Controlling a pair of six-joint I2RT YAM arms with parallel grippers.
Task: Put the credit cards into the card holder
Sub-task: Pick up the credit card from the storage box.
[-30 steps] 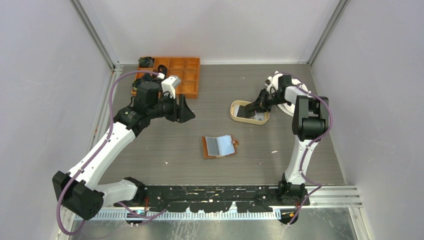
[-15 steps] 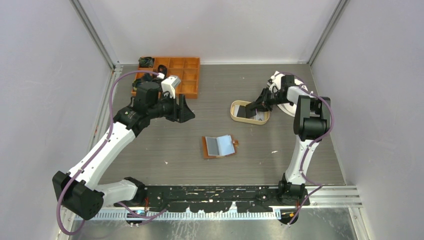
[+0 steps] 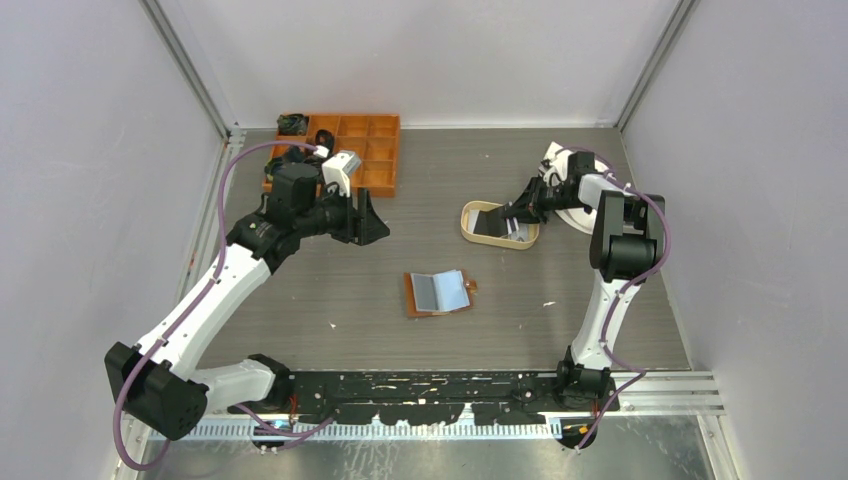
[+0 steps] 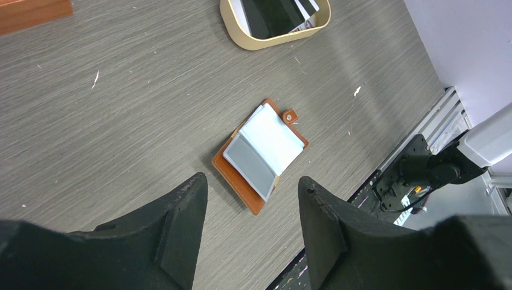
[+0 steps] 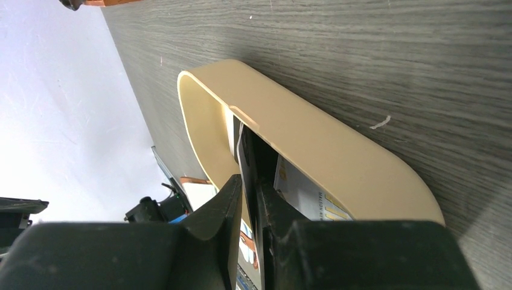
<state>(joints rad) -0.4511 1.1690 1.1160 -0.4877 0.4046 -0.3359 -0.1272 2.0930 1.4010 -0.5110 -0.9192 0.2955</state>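
Right hand (image 5: 247, 187) at far right, down in the oval tray (image 5: 338, 151), fingers slightly parted around the edge of a black card (image 5: 244, 148); doesn't look like a firm grip, but the view is tight. White card (image 5: 302, 196) flat in the tray, just beside. Card holder (image 3: 411, 297) open mid-worktop (image 3: 330, 290) with grey-blue sleeves in it, well apart from the right hand. Left hand (image 4: 250, 181) released, hovering far-left of the card holder.

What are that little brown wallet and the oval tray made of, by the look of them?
Card holder: probably leather, matte tan-brown, with a snap tab and greyish, likely plastic, sleeves inside. Oval tray: smooth pale beige wall, uniform with no grain showing; wood or plastic, hard to say.
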